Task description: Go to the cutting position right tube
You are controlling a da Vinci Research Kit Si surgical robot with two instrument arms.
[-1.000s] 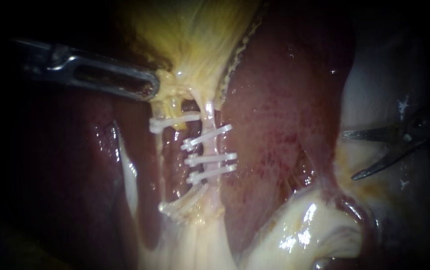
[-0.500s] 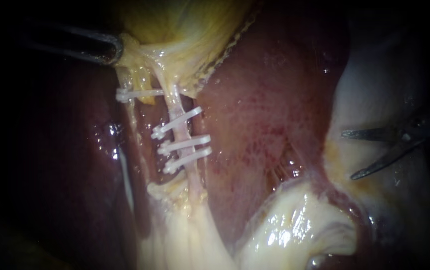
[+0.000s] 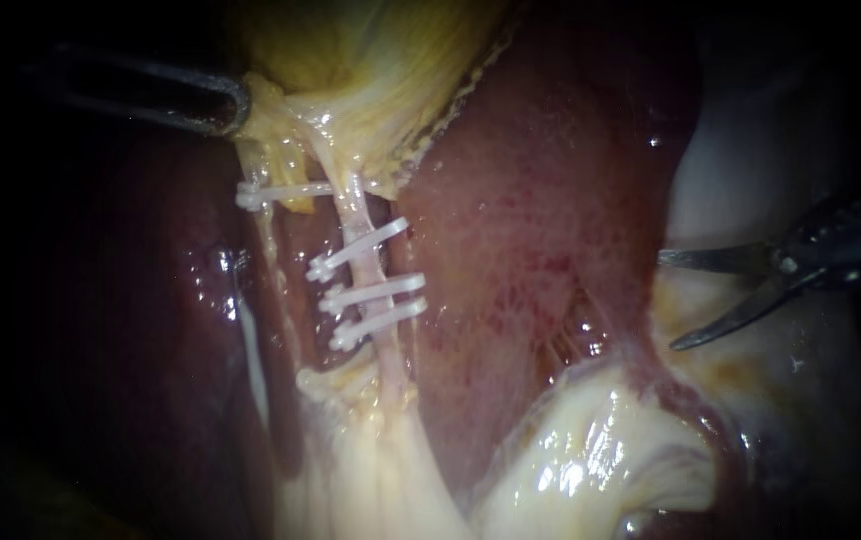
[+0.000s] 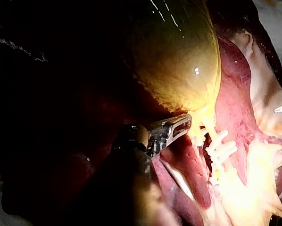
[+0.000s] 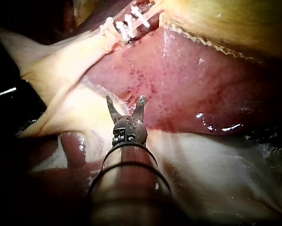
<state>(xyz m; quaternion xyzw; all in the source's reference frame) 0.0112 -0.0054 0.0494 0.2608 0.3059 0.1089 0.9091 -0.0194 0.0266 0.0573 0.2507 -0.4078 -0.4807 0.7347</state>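
Observation:
The right tube (image 3: pixel 362 225) runs down from the yellow gallbladder (image 3: pixel 370 60) and carries three white clips (image 3: pixel 370 293). Beside it, the thinner left tube (image 3: pixel 262 230) bears one clip (image 3: pixel 275 190). My left instrument (image 3: pixel 233 105) is shut on the gallbladder's neck and holds it up and to the left; the left wrist view shows its jaws (image 4: pixel 181 126) on the yellow tissue. My right instrument (image 3: pixel 666 302) has two open blades, well to the right of the tubes, beyond the liver lobe (image 3: pixel 540 220). In the right wrist view the blades (image 5: pixel 127 104) point toward the distant clips (image 5: pixel 127 21).
A broad red liver lobe (image 5: pixel 188 80) lies between the blades and the clipped tubes. Pale glistening fatty tissue (image 3: pixel 590 450) bulges below the lobe. Dark liver (image 3: pixel 150 330) fills the left side.
My left instrument has pulled the gallbladder's neck up and to the left, drawing the tubes and clips with it. My right instrument's open blades have moved slightly left toward the liver.

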